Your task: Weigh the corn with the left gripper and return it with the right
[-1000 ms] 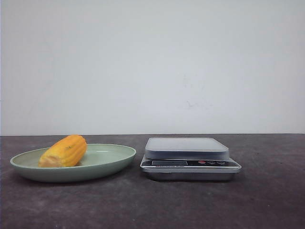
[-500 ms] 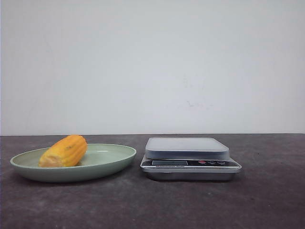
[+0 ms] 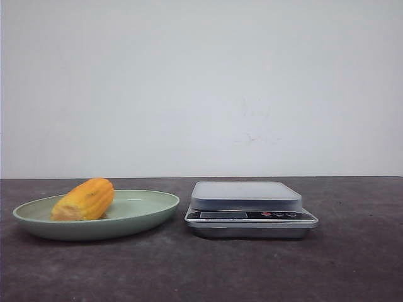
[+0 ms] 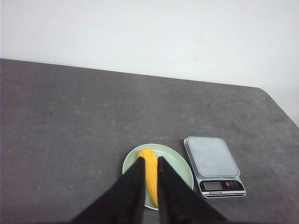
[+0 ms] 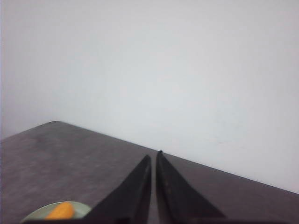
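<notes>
The yellow-orange corn (image 3: 84, 199) lies on its side on the left part of a pale green plate (image 3: 154, 204). Neither gripper shows in the front view. In the left wrist view my left gripper (image 4: 150, 159) hangs high above the table, its black fingers (image 4: 135, 186) close together with a narrow gap and nothing held. The corn (image 4: 150, 179) on the plate (image 4: 180, 163) shows through that gap far below. My right gripper (image 5: 153, 154) is shut and empty, also high up. The corn (image 5: 60, 211) shows at that view's lower edge.
A silver digital kitchen scale (image 3: 247, 195) with a grey platform stands just right of the plate, its display and buttons facing front. It also shows in the left wrist view (image 4: 212, 158). Dark grey tabletop; white wall behind.
</notes>
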Available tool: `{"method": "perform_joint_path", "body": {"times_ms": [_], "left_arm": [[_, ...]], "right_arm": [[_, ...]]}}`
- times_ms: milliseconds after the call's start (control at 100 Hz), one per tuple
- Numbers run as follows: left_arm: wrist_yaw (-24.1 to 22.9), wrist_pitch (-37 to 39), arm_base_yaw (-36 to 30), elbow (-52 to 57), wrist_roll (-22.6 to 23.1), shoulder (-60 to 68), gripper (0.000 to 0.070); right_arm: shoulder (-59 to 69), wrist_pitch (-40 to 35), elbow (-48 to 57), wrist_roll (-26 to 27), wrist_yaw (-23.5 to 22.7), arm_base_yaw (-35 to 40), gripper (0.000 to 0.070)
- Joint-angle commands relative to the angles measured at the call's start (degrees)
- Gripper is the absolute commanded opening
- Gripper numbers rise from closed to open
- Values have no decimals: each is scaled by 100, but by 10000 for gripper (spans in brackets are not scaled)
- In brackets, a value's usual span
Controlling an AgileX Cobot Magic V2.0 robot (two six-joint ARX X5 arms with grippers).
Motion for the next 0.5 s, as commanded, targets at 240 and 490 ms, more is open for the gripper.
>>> {"method": "perform_joint_path", "body": {"times_ms": [240, 490], "left_arm": [[24, -297, -46, 111, -4, 31, 0], [22, -297, -46, 111, -4, 31, 0]], "right_arm": [[-330, -94, -461, -31, -1384, -2739, 10], [-1460, 1502, -3150, 236, -2483, -4516, 10]]}}
